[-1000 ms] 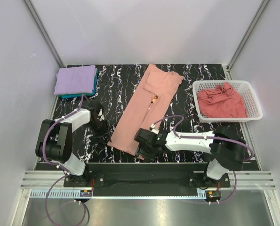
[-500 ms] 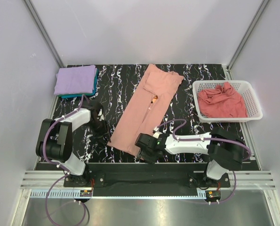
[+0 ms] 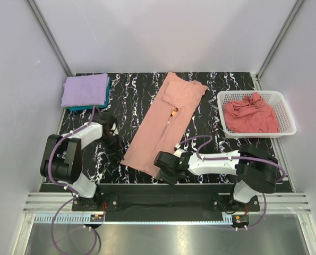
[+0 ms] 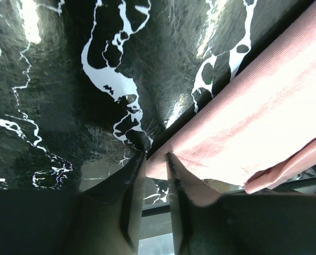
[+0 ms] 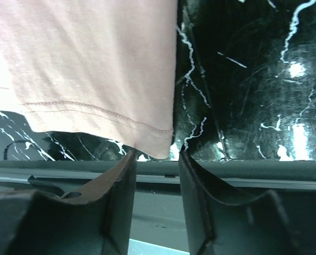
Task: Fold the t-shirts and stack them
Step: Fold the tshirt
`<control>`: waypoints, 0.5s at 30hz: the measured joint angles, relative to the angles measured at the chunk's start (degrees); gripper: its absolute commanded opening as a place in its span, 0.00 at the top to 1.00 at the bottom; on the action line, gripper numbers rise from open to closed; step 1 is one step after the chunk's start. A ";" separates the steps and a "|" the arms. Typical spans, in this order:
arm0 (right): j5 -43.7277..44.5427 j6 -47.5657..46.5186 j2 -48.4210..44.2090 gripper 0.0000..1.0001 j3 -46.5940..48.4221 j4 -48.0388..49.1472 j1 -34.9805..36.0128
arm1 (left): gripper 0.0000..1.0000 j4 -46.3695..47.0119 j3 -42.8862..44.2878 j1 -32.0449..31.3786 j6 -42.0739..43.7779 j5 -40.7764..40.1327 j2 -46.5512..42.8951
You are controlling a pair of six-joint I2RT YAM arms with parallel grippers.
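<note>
At the near edge of the black white-veined table (image 3: pixel 131 90), the right gripper (image 5: pixel 155 155) has its 2 fingers slightly parted astride one hem corner of a long salmon-pink cloth t-shirt (image 3: pixel 160 125), the left gripper (image 4: pixel 153 155), parted more narrowly, flanks the other corner, and the orange chest print (image 3: pixel 174 111) is too small to read.

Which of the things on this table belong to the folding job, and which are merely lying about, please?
Part of the job:
- salmon-pink t-shirt, spread out mid-table
- lavender t-shirt, folded on top of a teal t-shirt, far left corner
- rose-pink t-shirts, heaped in the basket

Just there:
- white lattice basket
- black marbled table
</note>
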 measured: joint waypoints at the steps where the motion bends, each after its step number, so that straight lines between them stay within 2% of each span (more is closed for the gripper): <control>1: 0.02 0.04 0.00 0.61 -0.20 0.13 0.00 | 0.78 0.17 0.00 0.00 0.02 0.00 0.00; 6: 0.48 0.57 -0.02 0.77 -0.83 0.42 0.11 | 0.93 0.66 0.00 0.00 0.07 0.11 0.00; 9: 0.92 0.31 0.00 0.87 -0.85 0.46 0.15 | 0.99 0.76 0.00 0.00 0.20 0.44 0.00; 13: 0.98 -0.83 0.35 1.00 -0.74 0.92 0.15 | 1.00 0.85 0.00 0.00 0.17 1.55 0.02; 15: 1.01 -1.44 0.92 1.00 -0.26 1.03 0.15 | 1.00 0.87 0.00 0.00 0.00 1.95 0.02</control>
